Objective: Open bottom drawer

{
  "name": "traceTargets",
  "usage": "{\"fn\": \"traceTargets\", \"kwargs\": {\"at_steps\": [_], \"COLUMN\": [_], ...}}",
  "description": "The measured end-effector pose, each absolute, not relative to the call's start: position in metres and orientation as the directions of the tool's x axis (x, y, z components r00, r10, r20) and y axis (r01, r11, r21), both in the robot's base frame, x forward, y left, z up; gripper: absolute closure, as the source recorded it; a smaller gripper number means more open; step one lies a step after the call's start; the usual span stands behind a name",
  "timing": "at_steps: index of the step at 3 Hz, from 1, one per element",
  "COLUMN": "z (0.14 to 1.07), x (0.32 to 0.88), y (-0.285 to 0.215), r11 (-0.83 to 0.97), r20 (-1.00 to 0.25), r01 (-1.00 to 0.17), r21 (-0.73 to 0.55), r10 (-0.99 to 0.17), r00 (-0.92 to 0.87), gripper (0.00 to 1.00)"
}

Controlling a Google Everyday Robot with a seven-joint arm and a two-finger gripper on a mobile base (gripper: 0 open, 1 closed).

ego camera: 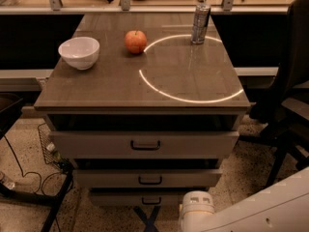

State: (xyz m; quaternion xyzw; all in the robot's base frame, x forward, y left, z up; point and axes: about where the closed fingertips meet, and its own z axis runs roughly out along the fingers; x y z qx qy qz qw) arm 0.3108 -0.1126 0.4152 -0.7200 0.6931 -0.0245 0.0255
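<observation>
The bottom drawer (pixel 145 197) is the lowest and smallest-looking of three grey-beige drawer fronts under the table top. It has a small dark loop handle (pixel 151 200) and looks closed or nearly so. A white arm segment with a rounded end (pixel 195 210) comes in from the lower right corner. It overlaps the right end of the bottom drawer's front. My gripper is out of view, below the frame's bottom edge, so its fingers do not show.
The middle drawer (pixel 147 178) and the wide top drawer (pixel 145 144) sit above. On the table top (pixel 120 88) are a white bowl (pixel 78 51), a red apple (pixel 135 41) and a can (pixel 200 23). A dark office chair (pixel 289 105) stands right; cables (pixel 29 175) lie left.
</observation>
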Motion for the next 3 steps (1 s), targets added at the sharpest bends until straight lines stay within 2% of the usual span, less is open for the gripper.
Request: {"fn": "traceTargets", "kwargs": {"at_steps": [1,2,3], "z": [0.381,0.351,0.348], "x": [0.312,0.329,0.328], "y": [-0.103,-0.102,-0.104], "r11": [0.008,0.066,0.072], "r20": [0.017,0.075,0.065], "r01": [-0.996,-0.979,-0.98], "r21": [-0.083,-0.195,-0.187], "r10": [-1.0,-0.994,-0.994], "r00": [-0.01,-0.081,-0.085], "gripper": [0.0,0.0,0.0]}}
